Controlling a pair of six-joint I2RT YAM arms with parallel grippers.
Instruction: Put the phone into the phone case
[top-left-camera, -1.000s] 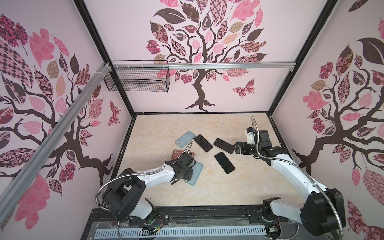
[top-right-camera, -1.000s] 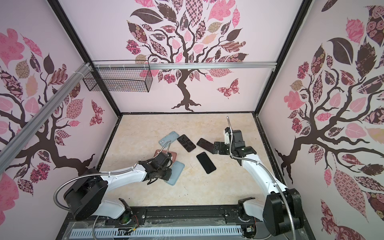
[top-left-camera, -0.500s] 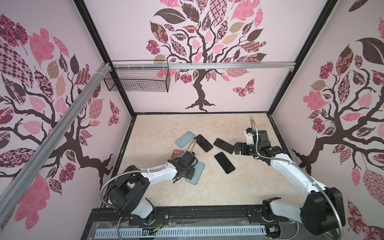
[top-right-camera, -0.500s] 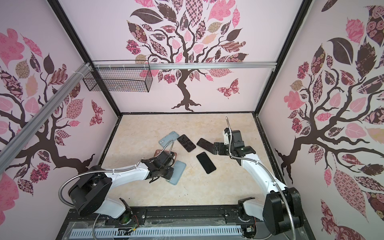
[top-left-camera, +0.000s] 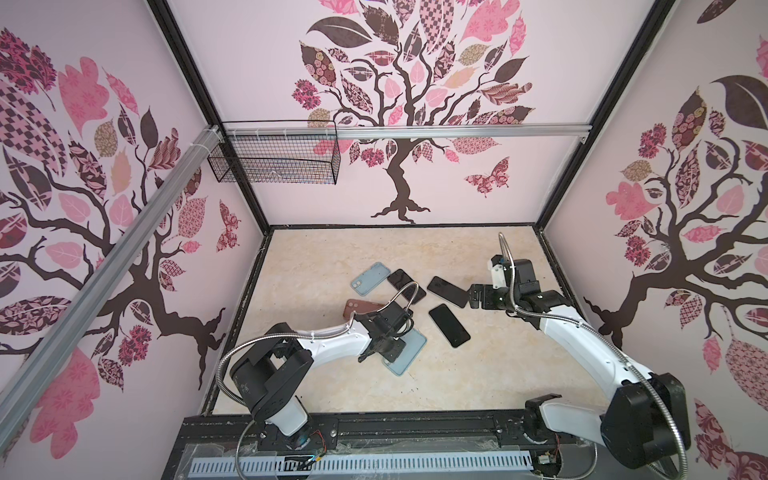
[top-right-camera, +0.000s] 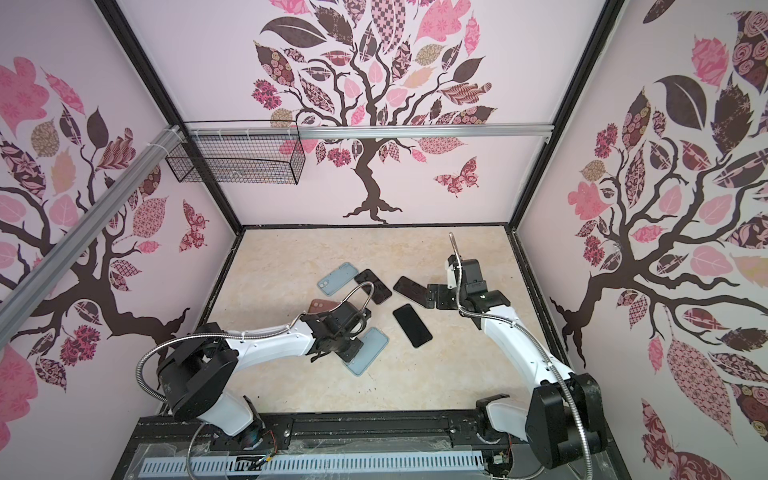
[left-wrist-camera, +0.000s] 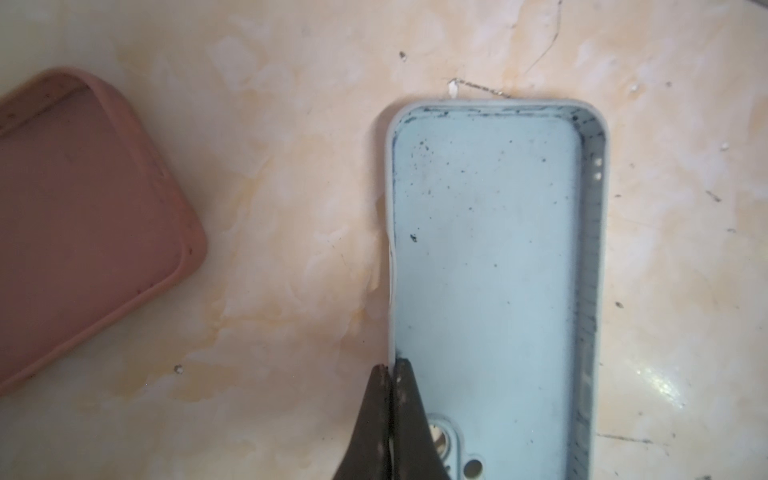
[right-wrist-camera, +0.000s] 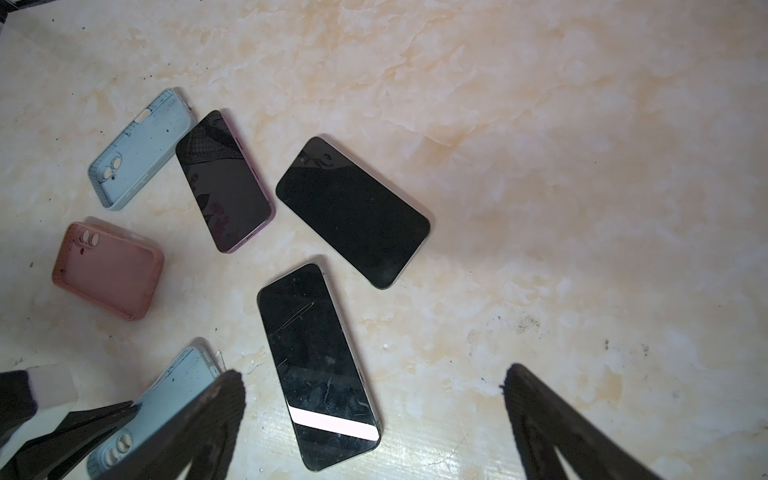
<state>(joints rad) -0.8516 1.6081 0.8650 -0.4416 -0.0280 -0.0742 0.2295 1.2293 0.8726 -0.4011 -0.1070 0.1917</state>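
The bench (top-left-camera: 332, 257) was the biggest thing, a pale top that looked like marble, with tree pictures on the walls around it. A black wire basket (top-left-camera: 272, 160) hung on the back wall, at 11 o'clock from the middle of the bench. In both top views the left arm (top-left-camera: 328, 343) reached in from 7 o'clock and the right arm (top-right-camera: 515, 345) from 4 o'clock.

3 dark phones lay flat with their screens up. The near phone (top-left-camera: 449, 330) lay bare on the bench. The middle phone (top-left-camera: 446, 291) lay at 12 o'clock from it, and the purple-edged phone (top-left-camera: 407, 284) at 11 o'clock.

The held blue case (top-left-camera: 411, 353) lay open side up at 8 o'clock from the near phone, just beside it. A second blue case (top-left-camera: 371, 278) lay just beside the purple-edged phone, at 10 o'clock from it. The pink case (right-wrist-camera: 108, 270) lay between the 2 blue ones, apart from both.

The left fingers (left-wrist-camera: 405, 399) were closed tight on a long side wall of the held blue case, close to its camera hole. The right fingers (right-wrist-camera: 536, 415) were spread wide and held nothing, by the 3 o'clock end of the middle phone.
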